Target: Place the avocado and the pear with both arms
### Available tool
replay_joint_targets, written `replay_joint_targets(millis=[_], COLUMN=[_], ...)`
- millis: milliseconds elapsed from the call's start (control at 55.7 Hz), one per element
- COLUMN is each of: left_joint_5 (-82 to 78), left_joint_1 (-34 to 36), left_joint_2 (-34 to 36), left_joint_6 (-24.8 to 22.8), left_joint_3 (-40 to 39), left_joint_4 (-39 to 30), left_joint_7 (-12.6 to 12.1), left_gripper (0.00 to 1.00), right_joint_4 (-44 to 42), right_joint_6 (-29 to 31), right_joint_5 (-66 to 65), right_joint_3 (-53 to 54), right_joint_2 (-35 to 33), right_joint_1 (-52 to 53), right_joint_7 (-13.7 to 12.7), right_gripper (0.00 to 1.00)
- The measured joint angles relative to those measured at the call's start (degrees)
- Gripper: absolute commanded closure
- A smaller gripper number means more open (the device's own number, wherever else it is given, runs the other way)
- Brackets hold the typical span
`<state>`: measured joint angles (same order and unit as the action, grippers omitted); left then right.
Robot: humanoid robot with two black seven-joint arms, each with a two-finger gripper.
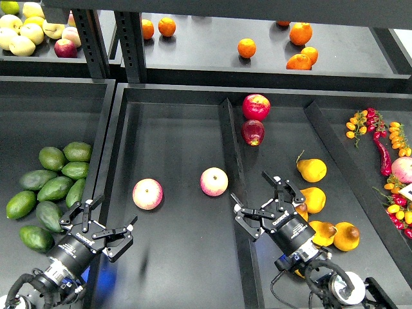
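Several avocados lie in the left bin. A dark green elongated avocado (pixel 49 215) lies just left of my left gripper (pixel 102 223), which is open and empty over the bin wall. Several yellow-orange pears lie in the right compartment. The pear (pixel 320 230) with a brownish patch at its stem end lies right of my right arm's wrist. My right gripper (pixel 261 205) is open and empty, up and left of that pear, close to the divider (pixel 233 167). My right arm covers part of another pear (pixel 300 210).
Two pink-yellow apples (pixel 147 194) (pixel 214 181) lie in the middle compartment. Two red apples (pixel 255 107) lie at the back by the divider. More pears (pixel 311 170) (pixel 346 236) lie to the right. Chillies and small fruit (pixel 380 138) lie far right. Oranges (pixel 246 47) sit on the shelf.
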<state>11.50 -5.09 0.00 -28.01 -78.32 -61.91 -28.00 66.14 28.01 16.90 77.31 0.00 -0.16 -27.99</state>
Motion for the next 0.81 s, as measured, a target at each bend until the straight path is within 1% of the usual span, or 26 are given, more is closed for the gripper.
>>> replay_joint_targets(millis=[54, 162, 287, 431, 628, 808], left_joint_5=[0.2, 0.4, 0.5, 0.5, 0.5, 0.5], left_joint_1=[0.0, 0.0, 0.0, 0.1, 0.1, 0.1], left_joint_2=[0.0, 0.0, 0.0, 0.0, 0.0, 0.0], left_joint_6=[0.0, 0.0, 0.0, 0.0, 0.0, 0.0], left_joint_3=[0.2, 0.3, 0.3, 0.3, 0.3, 0.4], left_joint_4=[0.0, -0.1, -1.0, -3.3, -9.0, -12.5], left_joint_7=[0.0, 0.0, 0.0, 0.0, 0.0, 0.0], left_gripper=[0.01, 0.01, 0.01, 0.01, 0.01, 0.01], right_joint_4=[2.2, 5.7, 7.7, 8.5, 8.9, 9.1], right_joint_6=[-0.4, -3.5, -6.1, -6.6, -6.5, -6.2], right_joint_5=[0.1, 0.3, 0.4, 0.6, 0.8, 0.9], right_joint_3=[0.9, 2.3, 2.7, 2.7, 2.8, 2.8], right_joint_2=[0.0, 0.0, 0.0, 0.0, 0.0, 0.0], right_joint_1=[-0.5, -0.8, -0.9, -0.8, -0.7, -0.7], right_joint_7=[0.0, 0.0, 0.0, 0.0, 0.0, 0.0], right_gripper=[0.00, 0.00, 0.00, 0.00, 0.00, 0.00])
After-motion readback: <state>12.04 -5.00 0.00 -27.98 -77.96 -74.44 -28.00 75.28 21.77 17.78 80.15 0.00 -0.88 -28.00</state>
